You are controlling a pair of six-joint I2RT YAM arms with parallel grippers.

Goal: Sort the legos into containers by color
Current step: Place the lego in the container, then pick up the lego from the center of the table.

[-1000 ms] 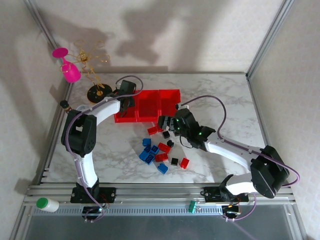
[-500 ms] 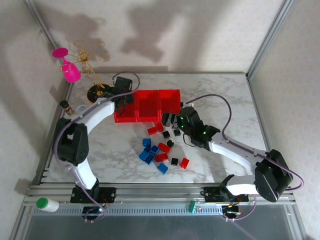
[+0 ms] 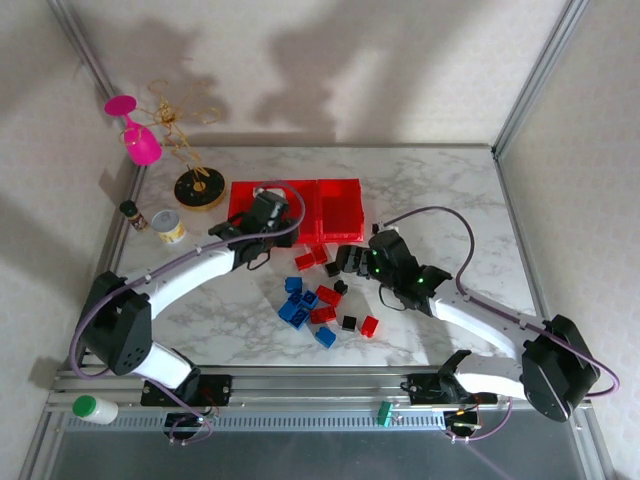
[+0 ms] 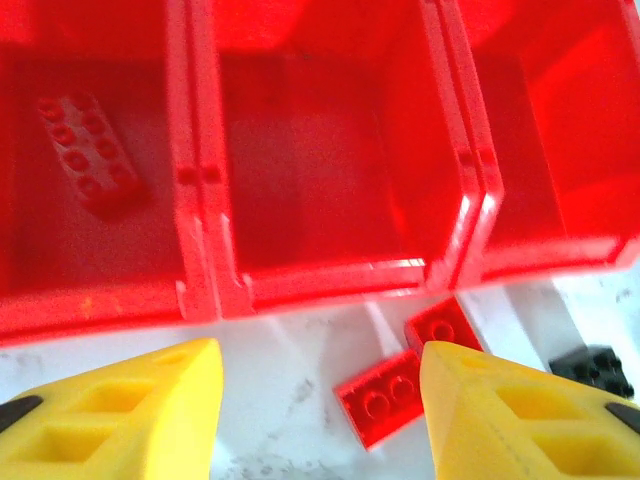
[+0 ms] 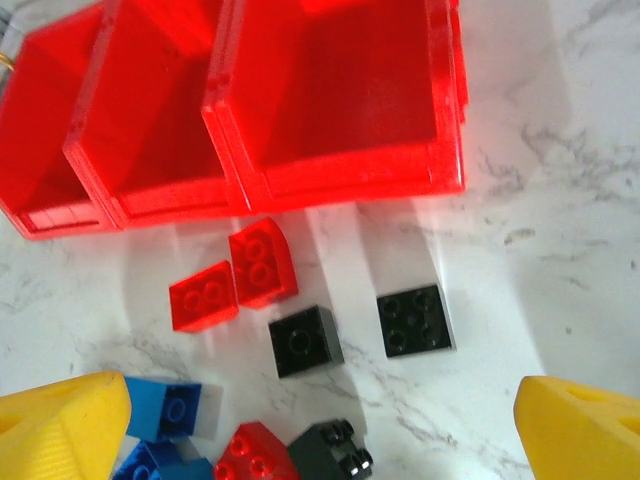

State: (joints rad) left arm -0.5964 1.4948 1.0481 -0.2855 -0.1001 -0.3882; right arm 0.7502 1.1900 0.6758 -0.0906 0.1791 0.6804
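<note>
nearest the bases, the legos [image 3: 295,312] are scattered loose on the table [image 3: 450,200]. they are blue, red and black, small studded blocks of glossy plastic, some square and some oblong.

just beyond them the right gripper [image 5: 320,392] is held spread wide, with nothing grasped. a black brick [image 5: 305,340] lies ahead of it, inside the span of its fingers, and a second lies near it.

the left gripper [image 4: 318,362] is likewise parted, and nothing is grasped by it. the relation that counts is here. the red pair [image 4: 385,405] lies on the table just ahead of the left gripper, off centre toward its right finger [image 4: 520,420]. the nearer brick of the two is well below that finger and is set at a slant to the line of the jaws. the two bricks lie just beside each other.

from that lie, the left arm is judged the nearer one for the red pair. a small shift to the right and a turn of the wrist would probably be called for before the jaws are closed.

farther off, the bins [image 4: 330,280] are seen as three joined red boxes in a row, open-topped, with their front wall just beyond the red pair. in the left-hand bin one oblong brick [image 4: 88,155], red, is lying flat with its studs up and its long axis slanted across the floor.
</note>
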